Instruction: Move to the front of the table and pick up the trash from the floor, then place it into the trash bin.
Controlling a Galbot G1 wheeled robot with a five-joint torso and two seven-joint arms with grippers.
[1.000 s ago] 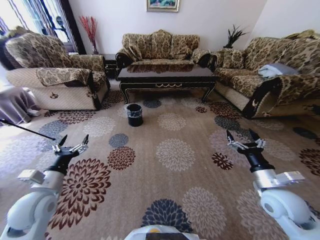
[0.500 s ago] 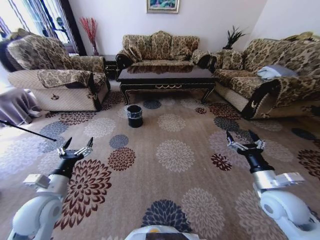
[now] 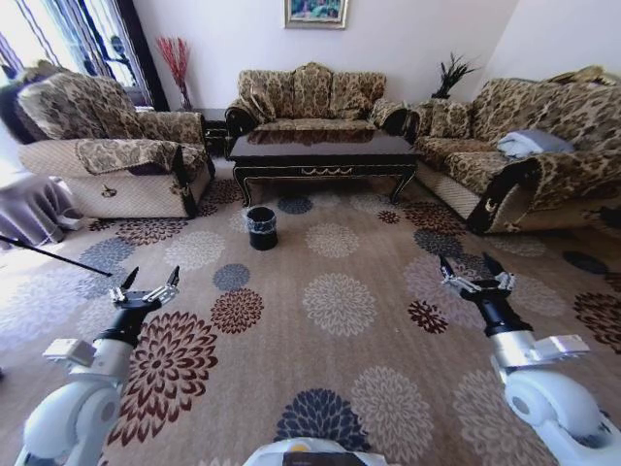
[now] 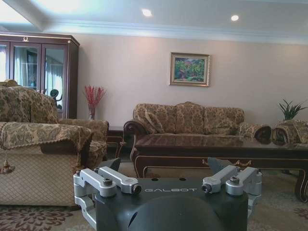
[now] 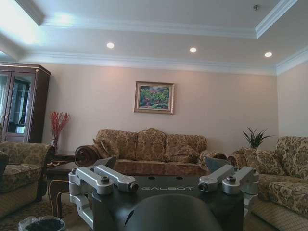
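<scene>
The dark brown table (image 3: pixel 325 155) stands across the room in front of the far sofa, also seen in the left wrist view (image 4: pixel 216 144). The black trash bin (image 3: pixel 261 226) with its plastic liner sits on the patterned floor (image 3: pixel 330 374) near the table's front left leg; its rim shows in the right wrist view (image 5: pixel 41 224). The trash is out of view. My left gripper (image 3: pixel 147 282) (image 4: pixel 166 166) and right gripper (image 3: pixel 475 267) (image 5: pixel 161 162) hover open over the carpet, far short of the bin, nothing between their fingers.
An armchair (image 3: pixel 107 146) flanks the left side and a long sofa (image 3: pixel 524 146) the right, leaving a wide carpet lane to the table. A thin dark rod (image 3: pixel 53 254) lies at the left. A purple cloth (image 3: pixel 29 204) sits at the far left edge.
The whole picture has shifted slightly, so the camera has moved a little. My left arm has dropped a bit and swung slightly inward; the right arm holds its pose.
</scene>
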